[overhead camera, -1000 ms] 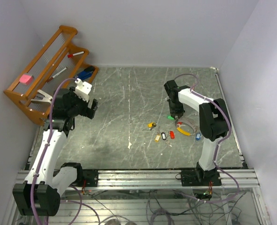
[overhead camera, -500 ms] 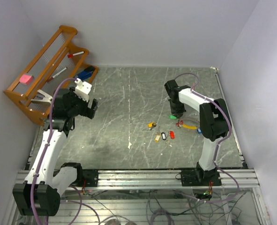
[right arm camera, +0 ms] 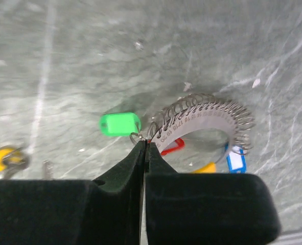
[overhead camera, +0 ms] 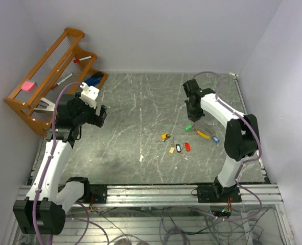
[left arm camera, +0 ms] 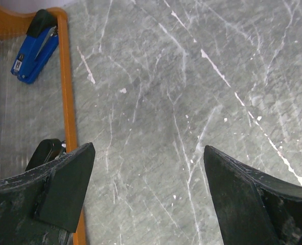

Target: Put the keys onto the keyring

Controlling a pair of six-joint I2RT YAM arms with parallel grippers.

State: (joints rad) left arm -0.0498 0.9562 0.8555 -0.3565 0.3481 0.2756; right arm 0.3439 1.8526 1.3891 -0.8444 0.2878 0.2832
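My right gripper (right arm camera: pixel 145 144) (overhead camera: pixel 192 116) is shut on one end of the keyring (right arm camera: pixel 207 120) (overhead camera: pixel 204 133), a curved grey numbered band edged with wire loops. A green key tag (right arm camera: pixel 120 124) (overhead camera: pixel 188 127) sits right at the fingertips, its small metal ring touching them. Red (right arm camera: pixel 172 146), yellow (right arm camera: pixel 206 167) and blue (right arm camera: pixel 236 161) tags lie under or beside the band. Loose keys lie left of it on the table: two yellow (overhead camera: pixel 165 136) (overhead camera: pixel 171 150), a black-and-white (overhead camera: pixel 178 147), a red (overhead camera: pixel 187 146). My left gripper (left arm camera: pixel 148 189) (overhead camera: pixel 100 116) hangs open and empty, far left.
A wooden rack (overhead camera: pixel 48 76) (left arm camera: pixel 68 92) leans at the back left, holding a blue stapler (left arm camera: pixel 36 48) (overhead camera: pixel 93 79), pens and a pink block (overhead camera: pixel 27 86). Walls close in the grey marble table (overhead camera: pixel 140 102) at the back and right.
My right gripper has shut fully on the keyring's end and moved up and toward the back, pulling the band and its tags with it. The left arm has barely moved.
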